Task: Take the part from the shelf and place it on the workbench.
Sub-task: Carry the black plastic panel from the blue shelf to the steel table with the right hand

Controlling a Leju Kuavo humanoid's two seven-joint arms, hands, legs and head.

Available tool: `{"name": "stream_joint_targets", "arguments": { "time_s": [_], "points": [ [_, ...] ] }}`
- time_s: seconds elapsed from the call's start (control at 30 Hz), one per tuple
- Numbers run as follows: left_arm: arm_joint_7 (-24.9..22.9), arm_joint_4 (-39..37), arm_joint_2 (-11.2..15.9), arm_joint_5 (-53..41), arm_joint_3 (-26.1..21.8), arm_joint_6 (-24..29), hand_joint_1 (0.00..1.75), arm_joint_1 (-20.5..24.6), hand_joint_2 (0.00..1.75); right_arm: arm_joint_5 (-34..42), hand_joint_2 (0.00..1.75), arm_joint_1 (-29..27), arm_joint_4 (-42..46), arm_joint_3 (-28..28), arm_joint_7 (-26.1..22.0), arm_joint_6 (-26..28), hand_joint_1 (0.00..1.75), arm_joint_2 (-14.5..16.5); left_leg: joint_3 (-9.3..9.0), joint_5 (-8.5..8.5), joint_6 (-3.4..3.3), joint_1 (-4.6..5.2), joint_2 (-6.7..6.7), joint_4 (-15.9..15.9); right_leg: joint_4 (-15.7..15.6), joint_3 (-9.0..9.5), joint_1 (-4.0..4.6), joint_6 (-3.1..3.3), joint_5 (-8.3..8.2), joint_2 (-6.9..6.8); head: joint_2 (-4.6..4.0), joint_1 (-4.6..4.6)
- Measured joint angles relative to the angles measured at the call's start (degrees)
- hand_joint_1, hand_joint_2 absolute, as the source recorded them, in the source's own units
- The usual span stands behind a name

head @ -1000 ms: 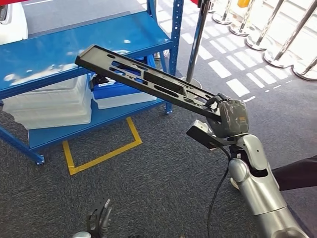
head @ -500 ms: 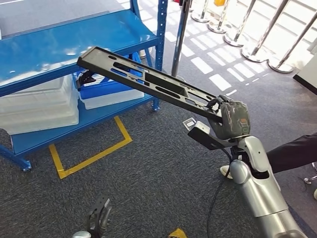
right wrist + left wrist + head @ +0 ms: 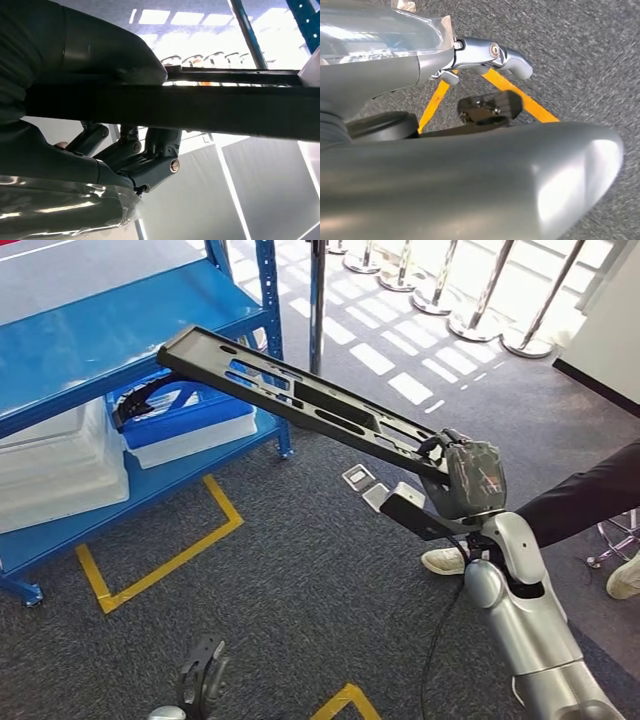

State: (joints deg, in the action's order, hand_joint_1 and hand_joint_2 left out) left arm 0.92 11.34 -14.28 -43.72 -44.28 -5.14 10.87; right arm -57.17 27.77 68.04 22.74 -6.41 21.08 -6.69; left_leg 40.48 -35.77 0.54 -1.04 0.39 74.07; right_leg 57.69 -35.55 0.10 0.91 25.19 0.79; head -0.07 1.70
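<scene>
Shelf (image 3: 113,330) shifted left as camera turned; right robot hand (image 3: 464,478) grips part (image 3: 302,400) end, part extending away.

Bright daylight glare on the floor (image 3: 423,350) beyond the shelf (image 3: 113,330); backlit, dark right wrist view; blurred carpet (image 3: 584,60).

Long black slotted part (image 3: 302,405) aloft, tilted, apparently clear of blue shelf (image 3: 113,330)

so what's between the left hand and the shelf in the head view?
Bare grey carpet, crossed by yellow floor tape in front of the shelf. The left hand hangs low, holding nothing. The part, held by the right hand, passes above that stretch.
</scene>
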Motion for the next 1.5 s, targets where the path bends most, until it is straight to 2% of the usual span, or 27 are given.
{"name": "stream_joint_targets", "arguments": {
  "time_s": [0.03,0.07,0.17,0.23,0.3,0.33,0.4,0.47,0.5,0.53,0.57,0.67,0.7,0.77,0.83,0.9,1.0,1.03,1.07,1.1,1.17,1.2,1.23,1.3,1.33,1.4,1.5],
  "points": [
    [0.0,0.0,0.0,0.0,0.0,0.0,0.00,0.0,0.00,0.0,1.75,-0.1,0.0,0.0,0.0,0.0,1.75,0.0,-0.31,0.33,-0.01,0.01,-0.05,0.2,0.4,-0.41,0.02,-0.05,-0.08,0.45,0.00,0.00],
    [0.0,0.0,0.0,0.0,0.0,0.0,0.00,-0.1,0.00,0.0,1.75,-0.1,0.0,0.0,0.0,0.0,1.75,0.0,-1.59,1.53,-0.03,-0.01,-0.11,-1.7,0.8,-0.80,-0.01,-0.14,-0.14,0.92,0.00,-0.01],
    [0.0,0.0,0.1,-0.1,0.0,0.0,0.00,0.1,0.00,0.3,1.75,-0.1,0.0,0.0,0.0,0.0,1.75,0.0,-6.66,5.15,-0.22,-0.21,-1.85,-11.1,2.3,-2.29,0.00,-0.68,-0.35,2.26,0.00,0.03],
    [0.0,0.0,0.1,-0.2,0.0,0.0,0.00,0.0,0.00,0.5,1.75,-0.1,0.1,-0.1,0.0,0.0,1.75,0.0,-7.19,5.30,-0.52,-0.11,-2.61,-12.8,2.9,-3.26,-0.05,-1.34,-0.82,3.00,0.00,0.11],
    [0.3,0.0,0.1,-0.3,0.0,0.1,0.00,-0.2,0.00,0.7,1.75,-0.4,0.1,-0.2,0.0,0.1,1.75,-0.1,-6.91,5.82,-1.17,-0.05,-1.89,-13.0,2.8,-3.66,-0.22,-1.92,-1.19,3.36,0.00,0.14],
    [0.4,0.0,0.0,-0.4,-0.1,0.1,0.00,-0.2,0.00,0.7,1.75,-0.6,0.1,-0.2,0.0,0.1,1.75,-0.2,-6.79,6.17,-1.59,-0.12,-1.48,-13.1,3.3,-3.94,-0.21,-2.21,-0.69,2.89,0.00,0.21],
    [0.4,-0.1,0.0,-0.6,-0.1,0.0,0.00,-0.1,0.00,0.7,1.75,-0.7,0.2,-0.3,0.0,0.1,1.75,-0.3,-6.40,6.81,-2.23,-0.31,-0.53,-13.4,7.4,-5.54,-0.30,-2.78,2.53,1.08,0.00,0.50],
    [0.0,-0.1,0.0,-0.7,-0.1,-0.1,0.00,-0.1,0.00,0.8,1.75,-0.8,0.2,-0.4,0.0,0.0,1.75,-0.3,-5.96,7.17,-2.43,-0.22,0.39,-13.4,14.9,-7.98,-0.57,-3.34,6.72,-0.13,0.00,0.71],
    [-0.1,-0.1,0.0,-0.8,-0.2,-0.1,0.00,-0.1,0.00,0.8,1.75,-0.9,0.2,-0.4,0.0,0.0,1.75,-0.3,-5.76,7.32,-2.40,-0.17,0.90,-13.4,17.5,-8.53,-0.69,-3.51,7.84,-0.34,0.00,0.70],
    [-0.2,-0.1,0.1,-0.8,-0.2,-0.1,0.00,-0.1,0.00,0.9,1.75,-0.9,0.2,-0.4,0.0,0.0,1.75,-0.3,-5.60,7.45,-2.37,-0.12,1.39,-13.4,18.2,-8.09,-0.77,-3.60,8.00,-0.46,0.00,0.71],
    [-0.3,-0.1,0.1,-0.9,-0.3,-0.1,0.00,0.0,0.00,0.9,1.75,-1.0,0.2,-0.4,0.0,0.0,1.75,-0.3,-5.48,7.56,-2.30,-0.09,1.85,-13.4,16.5,-6.50,-0.80,-3.60,7.21,-0.61,0.00,0.71],
    [-0.3,-0.1,0.1,-0.9,-0.4,-0.1,0.00,0.1,0.00,0.9,1.75,-0.8,0.4,-0.5,0.0,0.0,1.75,-0.3,-5.35,7.89,-1.87,-0.03,2.96,-13.5,4.8,0.90,-0.23,-2.85,3.64,-2.36,0.00,0.68],
    [-0.3,-0.1,0.1,-0.9,-0.5,-0.1,0.00,0.2,0.00,0.9,1.75,-0.7,0.5,-0.5,0.0,0.0,1.75,-0.3,-5.26,8.08,-1.57,-0.02,3.26,-13.5,2.5,2.07,0.10,-2.51,3.15,-2.85,0.00,0.66],
    [-0.3,-0.1,0.0,-0.9,-0.5,-0.1,0.00,0.2,0.00,1.0,1.75,-0.6,0.6,-0.5,0.0,0.1,1.75,-0.3,-5.11,8.56,-0.83,-0.04,3.88,-13.8,1.4,2.14,0.60,-1.94,2.90,-2.69,0.00,0.66],
    [0.0,-0.1,-0.1,-1.0,-0.5,0.0,0.00,0.1,0.00,1.0,1.75,-0.7,0.7,-0.6,0.0,0.1,1.75,-0.3,-4.93,8.14,-0.26,-0.13,3.56,-13.8,0.5,2.07,0.39,-1.05,2.16,-2.03,0.00,0.62],
    [0.3,-0.1,-0.2,-1.1,-0.5,0.0,0.00,0.0,0.00,1.0,1.75,-0.7,0.8,-0.6,0.0,0.1,1.75,-0.3,-3.71,5.28,-0.02,-0.15,1.74,-10.7,-0.3,1.80,0.13,-0.08,1.28,-1.53,0.00,0.52],
    [0.2,-0.1,-0.1,-1.2,-0.6,-0.1,0.00,-0.1,0.00,1.1,1.75,-0.9,0.9,-0.5,0.0,0.0,1.75,-0.3,-0.02,-0.09,0.08,0.00,0.06,-0.2,0.1,0.48,0.34,0.31,0.60,-0.36,0.00,0.48],
    [0.1,-0.1,0.0,-1.2,-0.6,-0.1,0.00,-0.1,0.00,1.1,1.75,-0.9,0.9,-0.5,0.0,0.0,1.75,-0.3,0.25,-0.39,0.09,0.03,-0.02,1.3,0.3,0.03,0.39,0.27,0.46,0.13,0.00,0.47],
    [0.1,-0.1,0.0,-1.2,-0.6,-0.1,0.00,-0.1,0.00,1.1,1.75,-1.0,0.9,-0.5,0.0,0.0,1.75,-0.3,-0.60,0.42,0.08,0.04,-0.06,0.3,0.7,-0.37,0.38,0.23,0.35,0.65,0.00,0.47],
    [0.0,-0.1,0.0,-1.2,-0.6,-0.1,0.00,-0.1,0.00,1.1,1.75,-1.0,0.9,-0.5,0.0,0.0,1.75,-0.3,-2.38,1.99,0.04,0.00,-0.22,-2.6,1.0,-0.73,0.36,0.15,0.29,1.17,0.00,0.46],
    [0.1,-0.1,0.1,-1.3,-0.6,-0.1,0.00,0.1,0.00,1.2,1.75,-1.0,0.9,-0.5,0.0,0.0,1.75,-0.3,-6.24,4.45,-0.17,-0.19,-1.60,-9.8,2.1,-1.62,0.35,-0.15,0.26,2.12,0.00,0.50],
    [0.1,-0.1,0.1,-1.3,-0.6,-0.1,0.00,0.1,0.00,1.2,1.75,-0.9,0.9,-0.5,0.0,0.0,1.75,-0.3,-7.24,4.92,-0.32,-0.22,-2.23,-11.9,2.5,-2.15,0.34,-0.44,0.13,2.54,0.00,0.50],
    [0.1,-0.1,0.1,-1.4,-0.6,-0.1,0.00,0.1,0.00,1.3,1.75,-0.9,0.9,-0.6,0.0,0.1,1.75,-0.3,-7.54,4.90,-0.54,-0.16,-2.67,-12.8,2.7,-2.63,0.31,-0.82,-0.08,2.94,0.00,0.50],
    [0.1,-0.1,0.1,-1.6,-0.6,-0.1,0.00,0.1,0.00,1.3,1.75,-1.0,1.0,-0.7,-0.1,0.1,1.75,-0.3,-7.28,5.25,-1.11,-0.03,-2.14,-13.0,2.6,-3.19,0.18,-1.60,-0.63,3.65,0.00,0.48],
    [0.1,-0.1,0.1,-1.7,-0.6,-0.1,0.00,0.1,0.00,1.3,1.75,-1.1,0.9,-0.7,-0.1,0.1,1.75,-0.4,-7.25,5.55,-1.50,-0.10,-1.71,-13.2,2.8,-3.38,0.18,-1.92,-0.52,3.38,0.00,0.53],
    [0.2,-0.1,0.0,-1.8,-0.6,-0.1,0.00,0.2,0.00,1.3,1.75,-1.0,0.9,-1.0,-0.1,0.1,1.75,-0.6,-7.20,6.09,-2.18,-0.35,-0.81,-13.6,5.6,-4.56,0.13,-2.56,1.55,1.76,0.00,0.75],
    [0.1,-0.1,0.1,-1.9,-0.6,-0.1,0.00,0.2,0.00,1.4,1.75,-0.9,0.9,-1.1,-0.1,0.0,1.75,-0.6,-7.11,6.28,-2.40,-0.30,0.60,-13.7,16.0,-8.42,-0.43,-3.46,6.76,-0.14,0.00,0.96]
  ]
}}
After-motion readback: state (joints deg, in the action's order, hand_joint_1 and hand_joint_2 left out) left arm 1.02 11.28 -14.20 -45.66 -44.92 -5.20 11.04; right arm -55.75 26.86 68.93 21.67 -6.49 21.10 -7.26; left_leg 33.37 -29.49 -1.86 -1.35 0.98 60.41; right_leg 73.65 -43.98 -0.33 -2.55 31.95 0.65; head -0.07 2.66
